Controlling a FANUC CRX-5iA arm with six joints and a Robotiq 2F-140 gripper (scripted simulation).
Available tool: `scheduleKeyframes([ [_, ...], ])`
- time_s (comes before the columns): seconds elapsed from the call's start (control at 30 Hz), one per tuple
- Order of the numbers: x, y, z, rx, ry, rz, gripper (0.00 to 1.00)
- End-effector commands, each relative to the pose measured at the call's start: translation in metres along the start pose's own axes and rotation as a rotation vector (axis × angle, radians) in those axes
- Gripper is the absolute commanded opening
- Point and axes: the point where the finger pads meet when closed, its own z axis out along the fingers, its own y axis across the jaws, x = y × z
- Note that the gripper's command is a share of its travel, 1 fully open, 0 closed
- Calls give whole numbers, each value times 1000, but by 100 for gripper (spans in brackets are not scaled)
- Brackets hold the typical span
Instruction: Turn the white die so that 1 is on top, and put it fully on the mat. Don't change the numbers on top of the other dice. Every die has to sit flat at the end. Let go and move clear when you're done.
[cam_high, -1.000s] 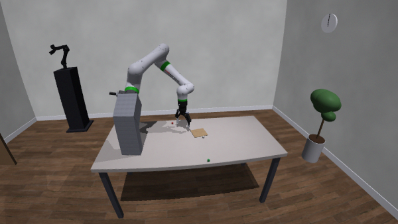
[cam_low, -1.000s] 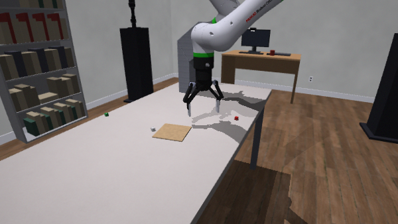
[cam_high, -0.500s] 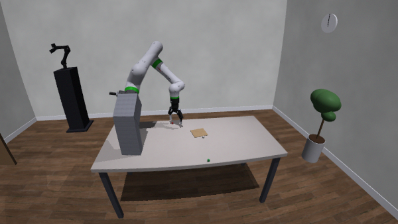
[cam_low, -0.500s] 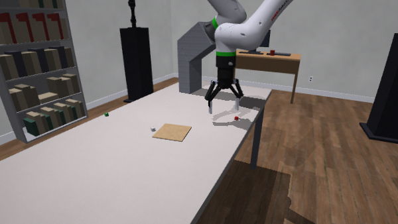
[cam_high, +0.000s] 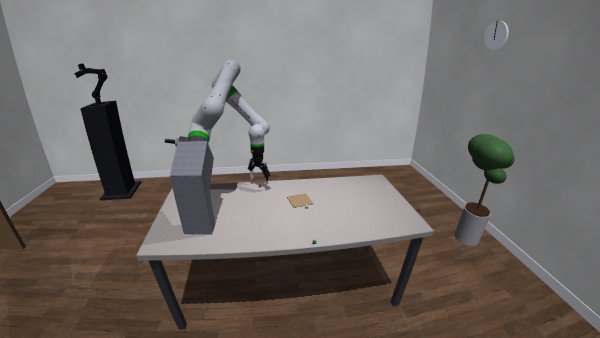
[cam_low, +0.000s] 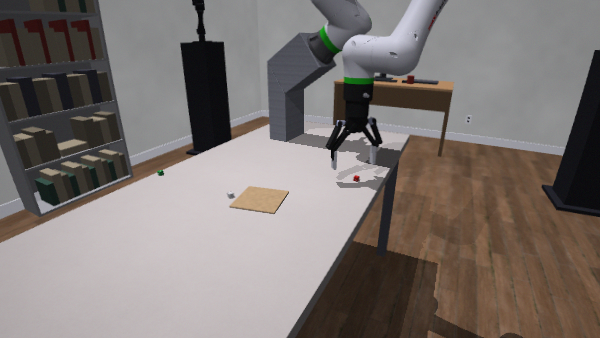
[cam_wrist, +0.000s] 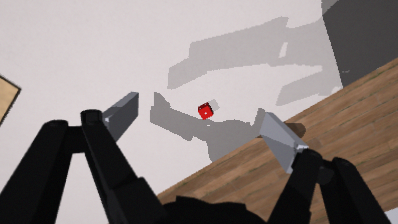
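The white die (cam_low: 231, 194) lies on the table just off the left edge of the tan mat (cam_low: 259, 199); it shows in the top view (cam_high: 306, 207) at the mat's (cam_high: 300, 200) near corner. My gripper (cam_low: 353, 157) is open and empty, hovering above a red die (cam_low: 356, 178) near the table's far edge, well away from the white die. In the wrist view the red die (cam_wrist: 205, 111) lies between and beyond my fingertips. A green die (cam_high: 314, 241) sits near the table's front edge, seen also in the exterior view (cam_low: 160, 172).
The grey robot pedestal (cam_high: 192, 186) stands on the table's left end. The table edge (cam_wrist: 280, 150) runs close beside the red die. A bookshelf (cam_low: 55, 100), black stands (cam_low: 206, 95), a desk (cam_low: 400, 100) and a potted plant (cam_high: 482, 185) stand around the room.
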Motion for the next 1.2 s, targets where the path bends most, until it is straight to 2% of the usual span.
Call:
scheduleKeyframes([
  [0.0,0,5,0,1,0,0,100],
  [1.17,0,9,0,1,0,0,100],
])
